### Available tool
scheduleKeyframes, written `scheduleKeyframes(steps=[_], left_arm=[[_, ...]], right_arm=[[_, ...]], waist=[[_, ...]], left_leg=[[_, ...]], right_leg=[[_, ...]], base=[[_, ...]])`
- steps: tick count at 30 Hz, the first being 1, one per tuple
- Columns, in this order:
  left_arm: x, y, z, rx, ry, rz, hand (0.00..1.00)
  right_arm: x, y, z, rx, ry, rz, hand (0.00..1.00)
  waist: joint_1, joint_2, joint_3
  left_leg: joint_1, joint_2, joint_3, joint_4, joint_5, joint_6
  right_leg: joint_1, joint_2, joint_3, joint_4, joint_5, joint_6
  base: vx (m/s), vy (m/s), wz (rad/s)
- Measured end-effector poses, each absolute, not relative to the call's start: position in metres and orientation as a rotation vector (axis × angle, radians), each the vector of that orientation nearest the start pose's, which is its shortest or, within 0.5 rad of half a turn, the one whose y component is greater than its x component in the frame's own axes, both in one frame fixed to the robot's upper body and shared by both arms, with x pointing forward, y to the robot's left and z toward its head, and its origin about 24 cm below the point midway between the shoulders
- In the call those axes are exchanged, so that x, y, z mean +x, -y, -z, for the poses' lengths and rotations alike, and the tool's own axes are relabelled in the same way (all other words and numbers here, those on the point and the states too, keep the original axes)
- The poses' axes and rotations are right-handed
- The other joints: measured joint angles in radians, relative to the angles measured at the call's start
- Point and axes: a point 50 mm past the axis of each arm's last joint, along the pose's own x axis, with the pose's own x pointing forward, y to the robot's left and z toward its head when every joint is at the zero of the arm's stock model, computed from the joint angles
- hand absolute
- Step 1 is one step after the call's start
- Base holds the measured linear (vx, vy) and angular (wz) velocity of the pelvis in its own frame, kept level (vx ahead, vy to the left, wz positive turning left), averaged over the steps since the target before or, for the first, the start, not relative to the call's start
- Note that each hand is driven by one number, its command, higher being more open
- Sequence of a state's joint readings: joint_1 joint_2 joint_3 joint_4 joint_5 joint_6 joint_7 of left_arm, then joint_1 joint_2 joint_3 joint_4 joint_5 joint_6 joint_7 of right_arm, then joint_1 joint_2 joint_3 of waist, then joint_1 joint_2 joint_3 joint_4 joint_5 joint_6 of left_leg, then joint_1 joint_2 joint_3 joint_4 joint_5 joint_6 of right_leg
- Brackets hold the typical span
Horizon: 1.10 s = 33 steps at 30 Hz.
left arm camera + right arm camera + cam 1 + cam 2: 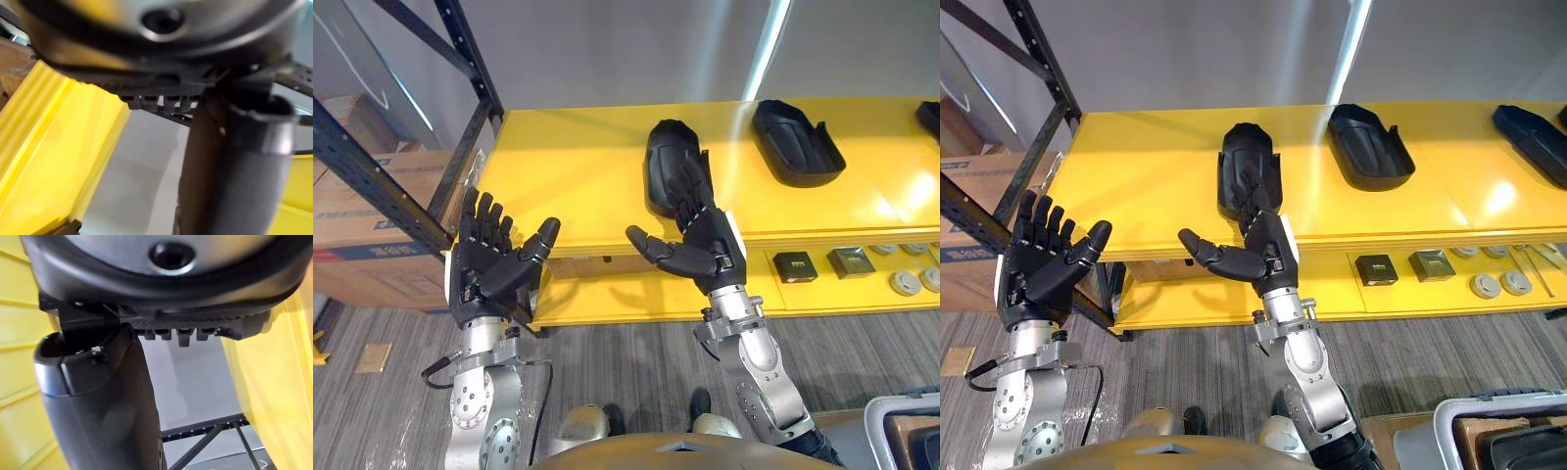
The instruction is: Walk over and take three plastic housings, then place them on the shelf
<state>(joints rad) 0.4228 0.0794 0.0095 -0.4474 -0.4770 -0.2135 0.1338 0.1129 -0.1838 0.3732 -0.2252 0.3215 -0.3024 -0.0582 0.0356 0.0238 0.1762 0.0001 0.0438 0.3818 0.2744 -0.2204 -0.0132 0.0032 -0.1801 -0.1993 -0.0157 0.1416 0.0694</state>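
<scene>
head stereo pair: high, pitched steeply down and forward onto the yellow shelf [578,166], mid range, floor at the bottom edge. both eyes share the shelf top, the nearest housing [668,147], the left hand [489,269] and the right hand [705,245]. right eye is offset right, so it takes in more of the shelf's right end. left wrist cam: looks along its own hand from point-blank, thumb bulk up front, yellow shelf past it. right wrist cam: same setup, yellow either side, black rack frame [203,427] beyond.
</scene>
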Motion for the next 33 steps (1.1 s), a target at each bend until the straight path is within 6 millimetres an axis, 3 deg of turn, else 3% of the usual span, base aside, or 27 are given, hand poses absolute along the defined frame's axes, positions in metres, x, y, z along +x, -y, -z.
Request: scheduleKeyframes(steps=[4, 7, 9, 11, 15, 19, 21, 25, 28, 33], left_arm=[[0.167, -0.194, -0.072, -0.384, 0.213, -0.278, 1.0], [0.165, -0.196, -0.07, -0.396, 0.205, -0.304, 1.0], [0.163, -0.198, -0.064, -0.395, 0.201, -0.328, 1.0], [0.162, -0.199, -0.062, -0.393, 0.193, -0.334, 1.0], [0.169, -0.191, -0.067, -0.408, 0.241, -0.278, 1.0], [0.187, -0.175, -0.065, -0.424, 0.237, -0.203, 1.0], [0.187, -0.175, -0.065, -0.415, 0.235, -0.199, 1.0], [0.186, -0.176, -0.065, -0.401, 0.239, -0.17, 1.0], [0.186, -0.176, -0.066, -0.41, 0.244, -0.162, 1.0], [0.191, -0.168, -0.073, -0.419, 0.291, -0.152, 1.0]], right_arm=[[0.213, 0.105, -0.089, 0.257, 0.36, -0.301, 1.0], [0.213, 0.108, -0.089, 0.258, 0.359, -0.319, 1.0], [0.215, 0.112, -0.087, 0.249, 0.349, -0.341, 1.0], [0.217, 0.115, -0.088, 0.217, 0.356, -0.351, 1.0], [0.222, 0.135, -0.095, 0.191, 0.399, -0.275, 1.0], [0.221, 0.151, -0.096, 0.213, 0.427, -0.17, 1.0], [0.219, 0.15, -0.096, 0.234, 0.434, -0.154, 1.0], [0.21, 0.141, -0.1, 0.314, 0.466, -0.17, 1.0], [0.208, 0.13, -0.11, 0.32, 0.511, -0.257, 1.0], [0.224, 0.101, -0.141, 0.307, 0.638, -0.451, 1.0]], waist=[[-0.01, 0.0, -0.001], [-0.009, 0.009, 0.001], [0.023, 0.026, 0.015], [0.037, 0.036, 0.019], [-0.003, 0.037, 0.018], [-0.029, 0.033, 0.018], [-0.039, 0.028, 0.016], [-0.037, 0.013, 0.008], [-0.034, 0.011, 0.008], [-0.01, 0.003, 0.014]], left_leg=[[0.005, 0.01, 0.0, 0.002, -0.004, -0.002], [-0.026, 0.056, -0.012, 0.079, -0.032, -0.027], [-0.111, 0.069, -0.219, 0.304, -0.033, -0.042], [-0.13, 0.065, -0.299, 0.34, -0.025, -0.059], [-0.072, 0.044, -0.24, 0.146, -0.023, -0.06], [-0.009, 0.009, -0.186, -0.004, 0.006, -0.016], [0.0, 0.0, -0.188, -0.021, 0.014, -0.012], [0.01, -0.021, -0.217, -0.102, 0.058, -0.011], [0.007, -0.02, -0.233, -0.15, 0.079, -0.032], [-0.017, -0.008, -0.251, -0.194, 0.136, -0.044]], right_leg=[[0.012, 0.01, -0.007, -0.004, -0.003, -0.004], [0.014, 0.041, -0.014, -0.006, -0.012, 0.003], [0.016, 0.076, 0.02, 0.003, -0.035, 0.002], [0.015, 0.081, 0.053, -0.007, -0.037, 0.002], [0.009, 0.058, 0.039, -0.063, 0.005, 0.007], [0.009, 0.024, 0.019, -0.062, 0.023, 0.029], [0.014, 0.017, 0.013, -0.062, 0.023, 0.029], [0.014, 0.002, -0.028, -0.062, 0.021, 0.029], [0.009, 0.001, -0.066, -0.062, 0.016, 0.023], [-0.019, 0.012, -0.107, -0.062, 0.016, 0.021]], base=[[0.03, -0.014, 0.0], [0.03, -0.063, -0.01], [-0.02, -0.054, -0.39], [0.01, 0.011, -0.43], [0.04, 0.03, 0.05], [-0.02, 0.049, 0.12], [-0.04, 0.047, 0.07], [-0.04, 0.003, 0.28], [-0.03, -0.042, 0.42], [-0.02, -0.06, 0.24]])
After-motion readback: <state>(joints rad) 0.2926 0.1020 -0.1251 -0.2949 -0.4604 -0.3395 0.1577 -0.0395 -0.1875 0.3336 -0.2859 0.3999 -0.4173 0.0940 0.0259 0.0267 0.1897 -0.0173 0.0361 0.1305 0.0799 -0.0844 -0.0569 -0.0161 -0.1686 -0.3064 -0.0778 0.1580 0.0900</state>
